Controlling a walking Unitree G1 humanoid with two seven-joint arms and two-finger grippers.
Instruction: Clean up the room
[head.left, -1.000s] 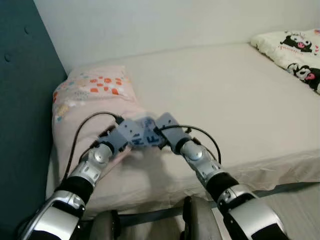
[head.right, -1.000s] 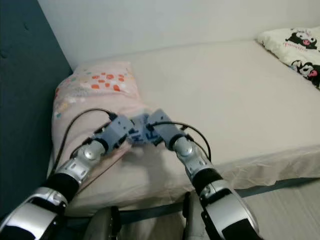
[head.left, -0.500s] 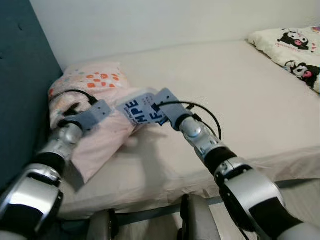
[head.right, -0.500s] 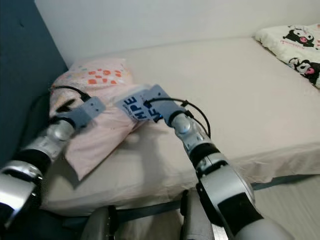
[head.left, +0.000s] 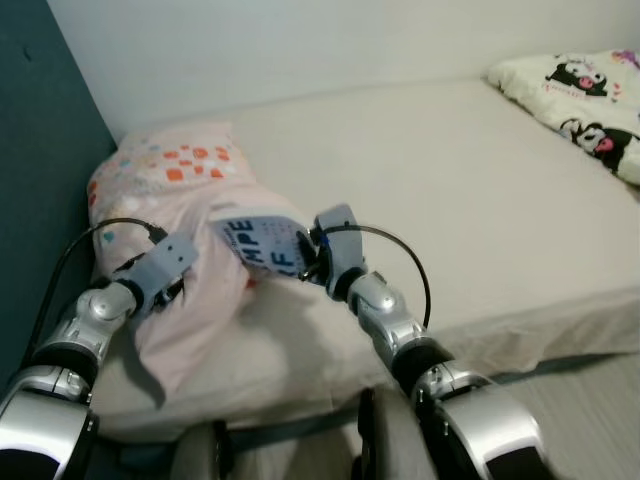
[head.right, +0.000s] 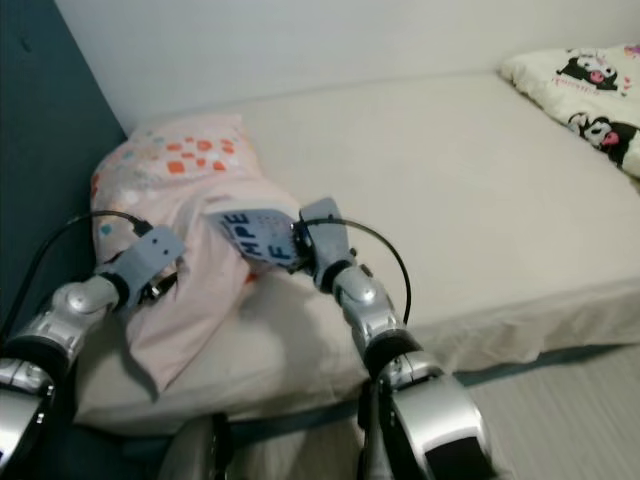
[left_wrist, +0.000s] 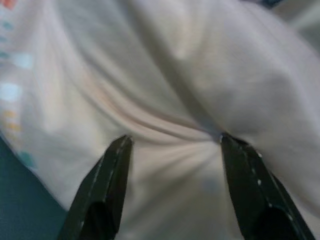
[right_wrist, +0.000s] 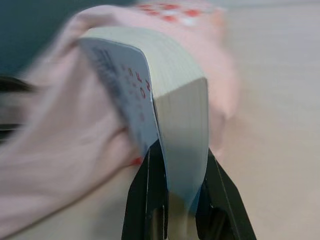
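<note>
1. The book (head.left: 262, 243) is a thick paperback with a pale blue-white cover bearing large dark blue letters. It is held tilted, pages edge-on in the right wrist view, touching the pillow.
2. The pillow (head.left: 170, 190) is pale pink with orange and teal spots near its far end. It lies rumpled at the head of the bed (head.left: 470, 200), beside the dark teal headboard (head.left: 40, 150).

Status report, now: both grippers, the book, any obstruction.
Right gripper shut on book, held beside the pink pillow. Left gripper open, fingers pressed into pillow fabric. Nothing blocking on the bed.
</note>
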